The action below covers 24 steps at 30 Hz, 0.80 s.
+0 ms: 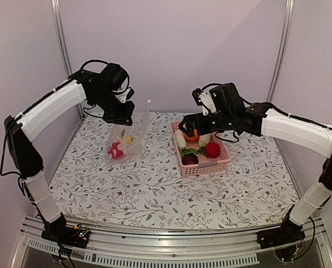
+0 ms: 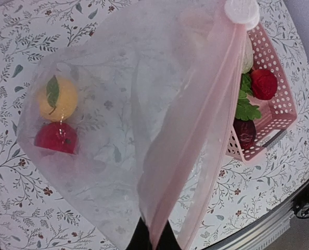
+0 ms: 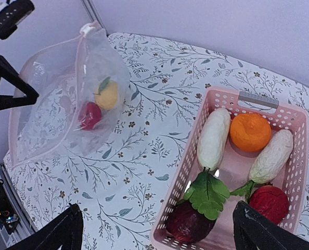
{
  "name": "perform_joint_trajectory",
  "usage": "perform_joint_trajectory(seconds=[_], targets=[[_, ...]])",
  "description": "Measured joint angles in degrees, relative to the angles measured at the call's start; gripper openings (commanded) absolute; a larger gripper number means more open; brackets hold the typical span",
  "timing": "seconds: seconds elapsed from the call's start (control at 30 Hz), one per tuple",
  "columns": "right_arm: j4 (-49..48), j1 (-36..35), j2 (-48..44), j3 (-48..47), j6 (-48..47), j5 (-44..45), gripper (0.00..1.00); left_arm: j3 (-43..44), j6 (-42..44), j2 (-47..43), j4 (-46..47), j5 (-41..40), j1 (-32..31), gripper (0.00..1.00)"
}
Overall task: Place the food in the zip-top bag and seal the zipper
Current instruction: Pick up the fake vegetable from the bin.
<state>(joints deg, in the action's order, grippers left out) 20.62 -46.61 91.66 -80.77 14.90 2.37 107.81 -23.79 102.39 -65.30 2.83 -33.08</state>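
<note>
One clear bag [image 1: 136, 124], one pink basket [image 1: 204, 169], seven toy foods [image 1: 212, 149]

Left arm [image 1: 48, 109] raised, left fingers [image 2: 141, 240] pinched together, right arm [image 1: 292, 127] stretched inward, right fingers [image 3: 269, 232] spread wide.

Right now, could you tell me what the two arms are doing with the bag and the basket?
The left gripper is shut on the top edge of the clear zip-top bag and holds it up. A yellow fruit and a red fruit are already inside. The right gripper hovers open over the pink basket, which holds two white vegetables, an orange, a red piece and a dark purple one.
</note>
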Motion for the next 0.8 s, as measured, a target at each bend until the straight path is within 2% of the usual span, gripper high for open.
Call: perform_joint_trajectory(seconds=[0.37,0.63,0.8], targets=[[6.1,10.84,1.97,1.09,5.79,-7.87,0.81,-0.61,0.33,0.83,1.09,0.11,0.0,0.0],[8.13,12.52,14.73,-7.06,5.86,-11.85,0.69,-0.61,0.33,1.53,1.16,0.87,0.0,0.0],[8.72,12.52,22.36,-11.89,5.92,-14.86,0.66,-0.61,0.33,1.68,1.16,0.94,0.0,0.0]])
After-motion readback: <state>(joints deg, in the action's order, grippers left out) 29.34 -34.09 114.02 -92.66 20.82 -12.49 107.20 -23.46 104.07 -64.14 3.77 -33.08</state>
